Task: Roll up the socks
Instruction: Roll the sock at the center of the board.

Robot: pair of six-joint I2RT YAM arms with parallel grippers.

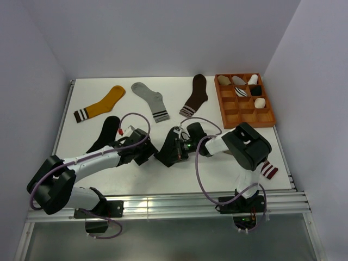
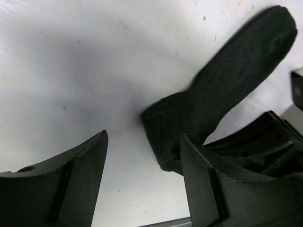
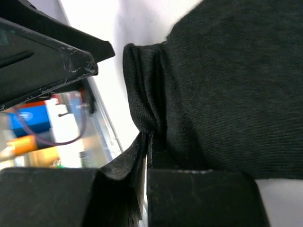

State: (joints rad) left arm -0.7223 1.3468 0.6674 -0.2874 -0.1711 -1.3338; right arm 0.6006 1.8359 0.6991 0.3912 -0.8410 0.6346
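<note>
A black sock (image 2: 227,85) lies flat on the white table, its folded end (image 2: 163,137) just beyond my left gripper (image 2: 142,184). That gripper is open, with bare table between its fingers, and its right finger (image 2: 213,184) is beside the fold. My right gripper (image 3: 149,139) is shut on the bunched edge of this black sock (image 3: 227,85). From above, both grippers (image 1: 142,151) (image 1: 168,149) are close together mid-table, with the sock in view between them. A second plain black sock (image 1: 106,133) lies left of them. A maroon-and-white cuff (image 1: 269,171) pokes out beneath the right arm.
A mustard sock (image 1: 100,104), a grey sock (image 1: 152,100) and a dark brown sock (image 1: 196,95) lie across the back of the table. An orange compartment tray (image 1: 218,100) with rolled socks stands at the back right. A metal rail (image 1: 190,201) runs along the near edge.
</note>
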